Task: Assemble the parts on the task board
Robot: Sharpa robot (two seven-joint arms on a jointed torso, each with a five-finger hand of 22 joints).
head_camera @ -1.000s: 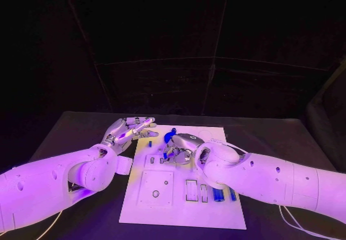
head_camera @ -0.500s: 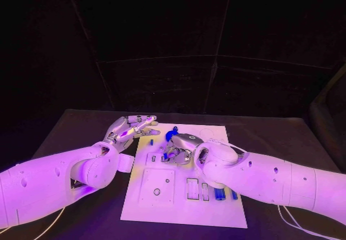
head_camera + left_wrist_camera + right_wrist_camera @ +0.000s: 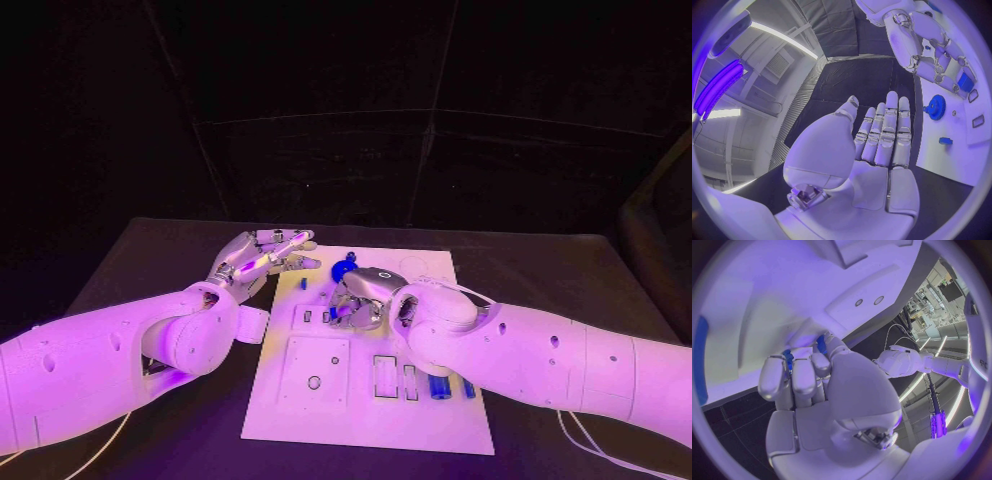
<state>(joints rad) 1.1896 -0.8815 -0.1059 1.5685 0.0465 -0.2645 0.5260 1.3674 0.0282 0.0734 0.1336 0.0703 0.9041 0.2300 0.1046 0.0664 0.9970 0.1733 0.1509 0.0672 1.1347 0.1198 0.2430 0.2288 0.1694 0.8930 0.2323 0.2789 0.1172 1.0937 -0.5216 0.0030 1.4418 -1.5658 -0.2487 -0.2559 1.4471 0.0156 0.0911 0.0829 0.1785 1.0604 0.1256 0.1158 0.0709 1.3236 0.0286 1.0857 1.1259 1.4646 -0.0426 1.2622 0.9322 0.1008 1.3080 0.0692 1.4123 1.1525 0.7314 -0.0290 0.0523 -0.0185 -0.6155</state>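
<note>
White task board (image 3: 368, 395) lies lengthwise mid-table, its near edge short of the front of the black table (image 3: 130, 270); bare dark tabletop runs wide on both flanks and beyond the far edge. Left hand (image 3: 257, 258) hovers off the board's far-left corner, fingers straight and together, palm empty (wrist view confirms, (image 3: 879, 137)). Right hand (image 3: 364, 295) sits over the board's upper middle, fingers curled down onto a small blue part (image 3: 821, 344); it appears to be pinching it, though the fingers hide most of the contact. Blue gear (image 3: 343, 268) stands on the board just beyond the right hand, between the two hands. More blue parts (image 3: 437, 388) lie next to empty slots along the board's near-right area, beside the right forearm. Recesses and small holes mark the board's near-left quarter.
</note>
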